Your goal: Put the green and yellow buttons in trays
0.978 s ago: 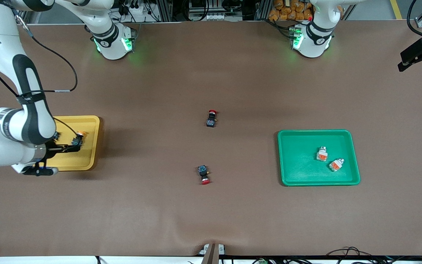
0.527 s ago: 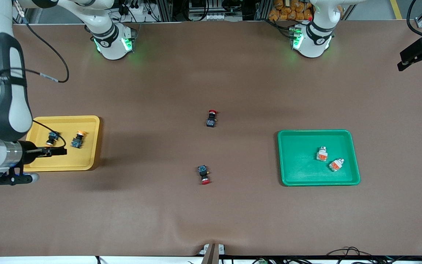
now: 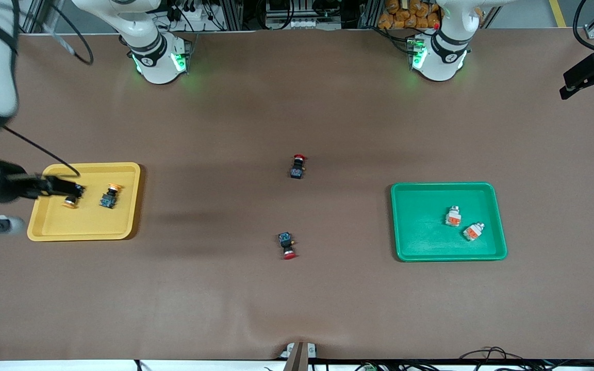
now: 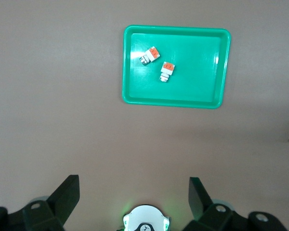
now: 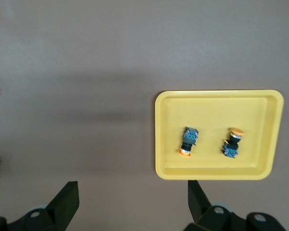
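Sorted by colour, two orange-capped black-blue buttons (image 5: 188, 141) lie in the shallow yellow plastic tray (image 3: 127, 226), two whitish-grey buttons (image 3: 454, 216) in the green tray (image 3: 410, 252). The right gripper (image 3: 60, 188) hangs over the yellow tray, jaws apart and empty; the left gripper (image 4: 135, 199), high over the table near its base, is likewise spread.

The front camera looks down from high across the table (image 3: 297, 309), facing both bases. Each wrist camera looks straight down from high up: the left shares the green tray (image 4: 176, 101), the right the yellow tray (image 5: 219, 174).

Yellow tray (image 3: 127, 206), green tray (image 3: 421, 242), orange-capped buttons (image 3: 109, 197), brown table (image 3: 297, 103).
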### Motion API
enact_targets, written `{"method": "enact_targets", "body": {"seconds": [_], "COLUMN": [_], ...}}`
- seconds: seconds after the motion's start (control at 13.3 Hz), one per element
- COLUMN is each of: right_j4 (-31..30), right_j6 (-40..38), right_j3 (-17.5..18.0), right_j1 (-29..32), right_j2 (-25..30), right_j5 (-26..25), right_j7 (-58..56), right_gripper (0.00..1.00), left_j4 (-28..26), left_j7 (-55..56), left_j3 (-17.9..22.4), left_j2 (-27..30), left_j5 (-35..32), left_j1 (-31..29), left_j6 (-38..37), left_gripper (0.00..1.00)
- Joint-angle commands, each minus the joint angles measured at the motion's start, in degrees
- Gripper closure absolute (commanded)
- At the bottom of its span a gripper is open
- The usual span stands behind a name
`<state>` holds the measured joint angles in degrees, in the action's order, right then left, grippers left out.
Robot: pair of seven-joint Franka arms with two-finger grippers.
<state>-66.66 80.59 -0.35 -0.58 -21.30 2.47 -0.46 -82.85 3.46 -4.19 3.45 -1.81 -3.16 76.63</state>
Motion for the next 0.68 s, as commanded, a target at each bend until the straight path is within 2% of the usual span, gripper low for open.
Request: {"method": "enact_targets", "body": {"seconds": [0.0, 0.08, 0.23, 0.38, 0.6], "right_j4": [-0.2, 1.2, -0.5, -8.2, -27.9], "right_j6": [-5.9, -8.1, -9.4, -5.4, 7.6], "right_j3": [-0.4, -0.4, -0.3, -0.4, -0.4], "right_j1": [-2.0, -2.3, -2.4, -2.3, -1.8], "right_j2": [3.8, 4.1, 8.9, 14.2, 26.1], "right_j5": [-3.1, -4.5, -3.9, -4.0, -4.1], "right_j7": [-0.1, 0.0, 0.2, 0.1, -0.5], "right_gripper": [0.00, 0.00, 0.00, 0.00, 0.00], "left_j4": [0.1, 0.1, 0.2, 0.3, 0.2], "left_j7": [-1.1, -1.1, -1.1, -1.1, -1.0], "left_j3": [0.2, 0.2, 0.2, 0.2, 0.3], "left_j2": [0.4, 0.4, 0.4, 0.4, 0.3], "left_j5": [1.5, 1.5, 1.6, 1.7, 2.9], "left_j1": [-0.4, -0.4, -0.4, -0.3, -0.4], "left_j6": [-0.7, -0.7, -0.6, -0.6, -0.6], "left_gripper": [0.00, 0.00, 0.00, 0.00, 0.00]}}
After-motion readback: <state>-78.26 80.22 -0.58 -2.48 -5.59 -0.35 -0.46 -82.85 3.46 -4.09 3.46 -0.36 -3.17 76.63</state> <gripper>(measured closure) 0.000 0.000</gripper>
